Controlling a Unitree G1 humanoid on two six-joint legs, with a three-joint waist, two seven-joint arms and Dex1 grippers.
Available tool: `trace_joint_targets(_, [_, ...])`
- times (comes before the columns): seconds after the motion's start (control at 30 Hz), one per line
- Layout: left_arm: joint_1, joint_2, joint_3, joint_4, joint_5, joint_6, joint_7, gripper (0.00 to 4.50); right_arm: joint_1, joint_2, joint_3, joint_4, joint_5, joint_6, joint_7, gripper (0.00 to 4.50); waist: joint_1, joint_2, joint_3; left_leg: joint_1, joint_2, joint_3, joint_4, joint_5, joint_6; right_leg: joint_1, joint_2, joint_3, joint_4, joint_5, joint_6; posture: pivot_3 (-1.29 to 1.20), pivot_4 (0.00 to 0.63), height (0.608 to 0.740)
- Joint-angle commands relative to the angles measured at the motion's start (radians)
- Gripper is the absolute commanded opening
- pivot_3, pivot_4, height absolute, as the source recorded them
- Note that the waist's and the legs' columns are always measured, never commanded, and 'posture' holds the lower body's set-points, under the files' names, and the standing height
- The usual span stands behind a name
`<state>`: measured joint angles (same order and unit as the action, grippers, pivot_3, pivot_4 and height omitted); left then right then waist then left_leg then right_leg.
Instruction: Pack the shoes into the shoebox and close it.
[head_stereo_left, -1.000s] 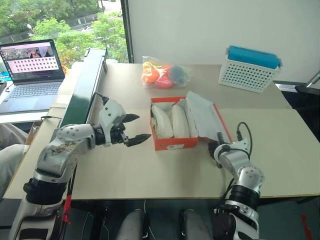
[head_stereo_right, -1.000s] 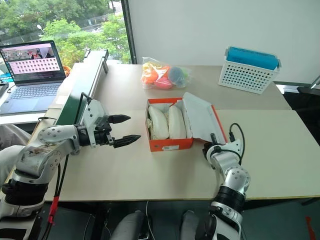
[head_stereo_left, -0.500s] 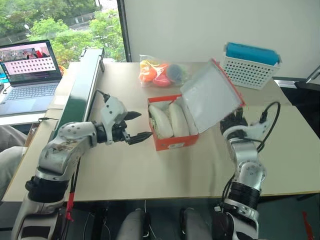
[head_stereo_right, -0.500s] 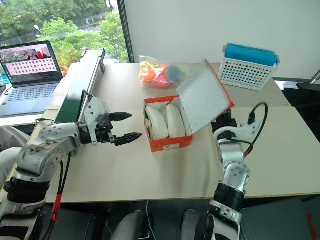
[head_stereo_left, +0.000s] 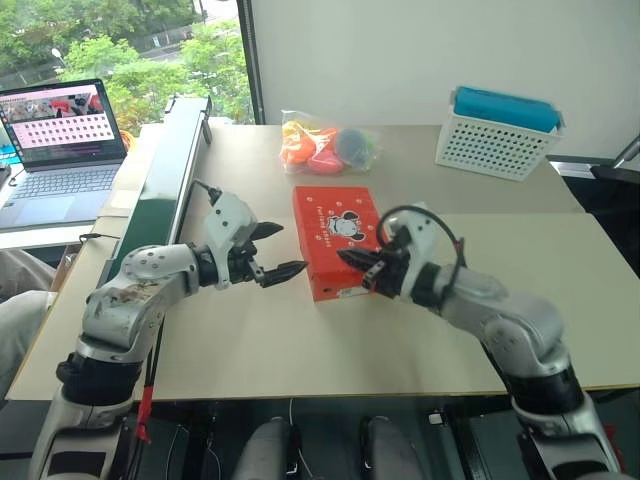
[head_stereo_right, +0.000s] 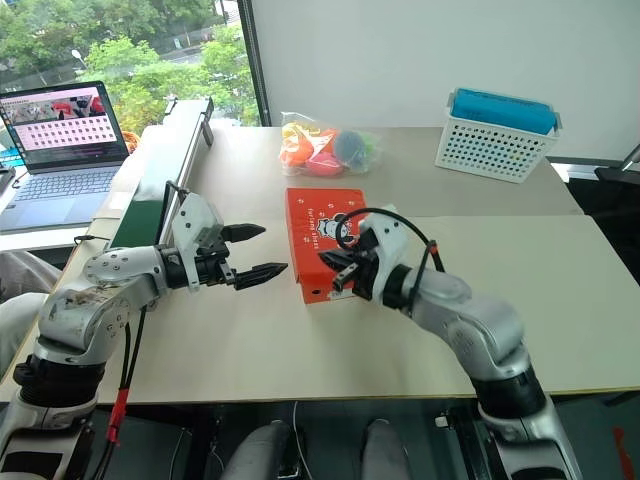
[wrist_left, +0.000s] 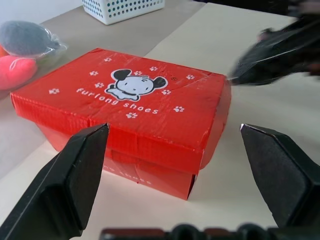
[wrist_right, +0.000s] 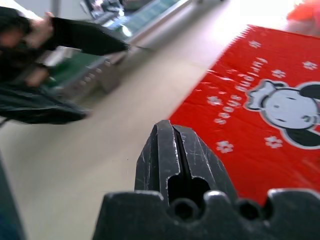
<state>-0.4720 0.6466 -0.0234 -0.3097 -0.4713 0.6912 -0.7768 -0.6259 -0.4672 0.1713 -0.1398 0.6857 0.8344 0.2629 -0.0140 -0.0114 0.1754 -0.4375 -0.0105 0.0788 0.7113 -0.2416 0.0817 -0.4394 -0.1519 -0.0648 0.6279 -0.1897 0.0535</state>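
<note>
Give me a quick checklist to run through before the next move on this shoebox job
1. Lid down on the shoebox: ok, it lies flat.
2. Lid seated all round: cannot tell, far edges unseen.
3. Shoes inside: cannot tell, box is shut.
4. Right gripper fingers shut, holding nothing: ok, over the box's near end.
5. Left gripper fingers open, off the box: ok, a gap shows beside the box.
6. Toy bag and white basket away from the box: ok.
</note>
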Motion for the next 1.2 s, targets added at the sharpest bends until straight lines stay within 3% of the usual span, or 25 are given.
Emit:
trace_joint_targets(0.03, [-0.009, -0.005, 0.006, -0.047, -0.003, 0.001, 0.013, 4.5, -0.167, 0.029, 0.022, 0.281, -0.182, -0.124, 0.038, 0.04, 0.001, -0.001, 0.0, -0.001, 0.0, 0.001, 0.0, 0.001, -0.001, -0.001, 0.0, 0.0, 0.0, 0.0, 0.0, 0.0, 0.15, 0.699])
trace_joint_targets(0.27, [0.014, -0.007, 0.015, -0.059, 0.003, 0.003, 0.038, 4.5, -0.33, 0.145, 0.126, 0.673, -0.391, -0.289, 0.226, 0.04, -0.003, -0.001, 0.001, -0.003, 0.0, 0.002, 0.0, 0.003, -0.004, -0.001, 0.0, -0.001, 0.0, 0.0, 0.0, 0.0, 0.15, 0.699])
trace_joint_targets(0.5, [0.063, -0.032, 0.029, -0.085, 0.006, 0.009, 0.107, 4.5, -0.347, 0.192, 0.259, 0.942, -0.61, -0.364, 0.356, 0.04, -0.008, -0.002, -0.001, 0.004, 0.001, 0.002, 0.0, 0.002, -0.004, 0.003, 0.0, -0.001, 0.001, 0.001, 0.0, 0.0, 0.15, 0.699])
trace_joint_targets(0.63, [0.081, -0.058, 0.034, -0.104, 0.007, 0.016, 0.159, 4.5, -0.357, 0.193, 0.202, 0.982, -0.64, -0.396, 0.347, 0.04, -0.006, -0.004, -0.005, 0.014, 0.003, 0.001, -0.001, -0.002, -0.003, 0.011, 0.001, -0.001, 0.001, -0.001, -0.001, 0.0, 0.15, 0.699])
trace_joint_targets(0.83, [0.114, -0.154, 0.053, -0.089, 0.058, -0.003, 0.321, 4.5, -0.302, 0.099, -0.062, 0.666, -0.52, -0.341, 0.293, 0.04, 0.01, -0.004, -0.005, 0.014, 0.003, -0.001, -0.001, -0.003, -0.012, 0.013, 0.001, -0.002, 0.0, -0.001, -0.002, 0.0, 0.15, 0.699])
trace_joint_targets(0.97, [0.155, -0.284, 0.133, -0.023, 0.112, -0.073, 0.498, 4.5, -0.104, -0.06, -0.362, 0.249, -0.422, -0.208, 0.209, 0.04, 0.027, -0.004, -0.004, 0.0, 0.003, 0.0, 0.0, 0.0, -0.009, 0.0, 0.001, -0.001, 0.0, 0.0, -0.002, 0.0, 0.15, 0.699])
trace_joint_targets(1.1, [0.184, -0.357, 0.177, 0.051, 0.186, -0.16, 0.618, 4.5, 0.086, -0.154, -0.504, 0.114, -0.461, -0.209, 0.129, 0.04, 0.031, -0.004, -0.005, -0.004, 0.003, 0.002, 0.0, 0.0, -0.009, -0.002, 0.001, -0.003, -0.001, 0.0, -0.001, 0.0, 0.15, 0.699])
trace_joint_targets(1.2, [0.195, -0.404, 0.205, 0.107, 0.225, -0.219, 0.688, 4.5, 0.225, -0.22, -0.499, 0.101, -0.57, -0.304, 0.083, 0.04, 0.025, -0.006, -0.006, -0.001, 0.005, 0.004, 0.001, -0.003, -0.003, 0.001, 0.001, -0.003, -0.002, 0.001, -0.002, 0.0, 0.15, 0.699])
